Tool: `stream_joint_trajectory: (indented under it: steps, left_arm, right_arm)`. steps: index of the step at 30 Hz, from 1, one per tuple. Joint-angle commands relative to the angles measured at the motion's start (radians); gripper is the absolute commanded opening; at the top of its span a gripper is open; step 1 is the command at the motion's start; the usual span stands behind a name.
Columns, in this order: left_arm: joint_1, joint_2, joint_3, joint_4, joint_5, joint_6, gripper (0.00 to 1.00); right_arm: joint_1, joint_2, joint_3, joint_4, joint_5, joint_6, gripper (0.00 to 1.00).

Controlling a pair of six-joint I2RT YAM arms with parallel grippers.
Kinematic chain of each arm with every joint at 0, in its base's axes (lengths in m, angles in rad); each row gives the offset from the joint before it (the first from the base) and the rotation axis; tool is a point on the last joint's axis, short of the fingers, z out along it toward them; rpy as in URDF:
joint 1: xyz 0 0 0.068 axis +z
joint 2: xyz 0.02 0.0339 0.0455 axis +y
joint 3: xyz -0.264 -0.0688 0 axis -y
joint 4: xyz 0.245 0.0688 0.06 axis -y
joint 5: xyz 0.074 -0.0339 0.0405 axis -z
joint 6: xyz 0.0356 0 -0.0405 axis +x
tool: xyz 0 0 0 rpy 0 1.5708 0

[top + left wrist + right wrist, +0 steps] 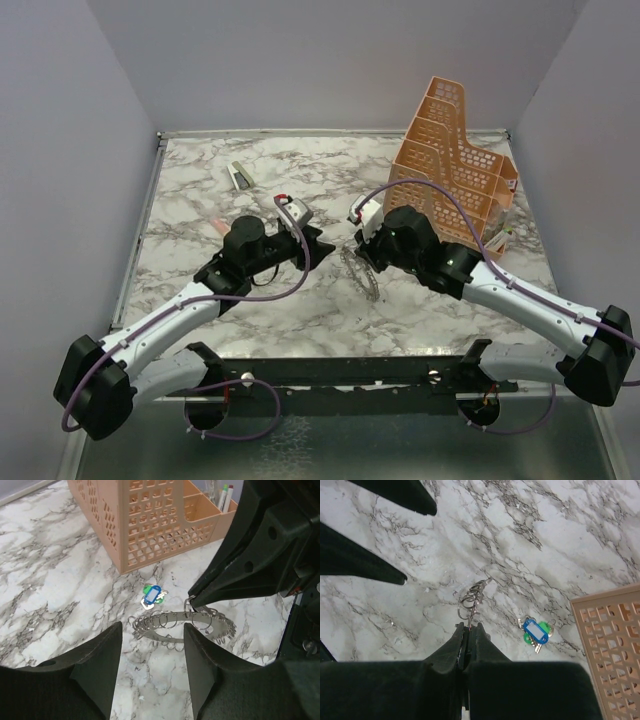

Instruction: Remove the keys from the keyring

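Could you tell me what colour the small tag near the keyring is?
The tag is blue over green, clearest in the right wrist view.

Smooth white link shells (160,325) alternate with bulky matte-black joint housings (243,240) on both arms; a thin purple cable (430,185) loops along each; a small red fitting (281,198) marks the left wrist. The left gripper (152,627) has broad, wedge-shaped black fingers (97,670); the right gripper (467,627) has the same.

Glossy marble-look tabletop (200,190), metal and plastic.
Keyring (165,639) dull grey metal; keys (222,625) bright, shiny metal; tag (151,595) glossy blue plastic; perforated basket (150,525) matt orange plastic.
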Motion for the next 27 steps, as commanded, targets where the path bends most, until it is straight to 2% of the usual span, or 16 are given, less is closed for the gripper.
stream_joint_trajectory:
  steps: [1,16,27]
  left_arm:
    - [-0.041,0.0,-0.031,-0.006,0.024,0.031,0.53]
    - [-0.055,0.076,-0.032,0.095,0.104,0.003,0.32]
    - [-0.057,0.159,-0.01,0.133,0.184,-0.019,0.25]
  right_arm:
    - [0.001,-0.01,-0.006,0.061,-0.011,0.027,0.0]
    - [0.0,0.011,0.005,0.064,-0.023,0.036,0.01]
    - [0.0,0.037,0.015,0.074,-0.032,0.038,0.0]
